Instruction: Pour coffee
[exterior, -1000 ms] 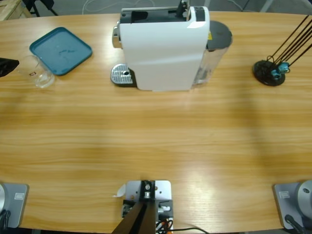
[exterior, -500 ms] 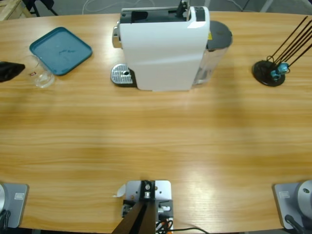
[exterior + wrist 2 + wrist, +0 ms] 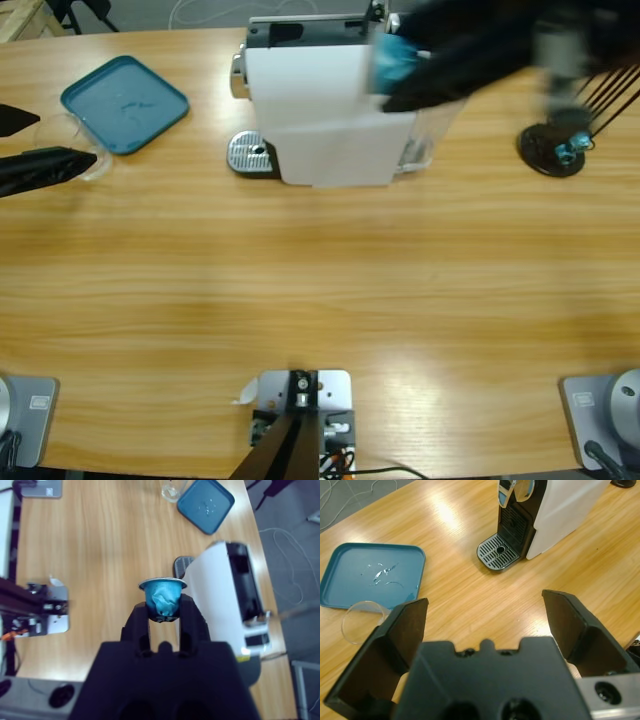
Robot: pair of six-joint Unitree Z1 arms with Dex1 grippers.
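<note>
1. My right gripper (image 3: 163,611) clenches a crumpled blue foil capsule (image 3: 162,598) above the glossy white coffee machine (image 3: 227,592).
2. My left gripper (image 3: 485,615) gapes beside the clear glass tumbler (image 3: 364,621); I can't see any coffee.

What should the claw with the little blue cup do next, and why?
Probably lower the blue coffee capsule toward the open slot on top of the white coffee machine. The right claw is shut on it above the table, and the machine's slot looks empty, while the left claw is open beside the glass.
</note>
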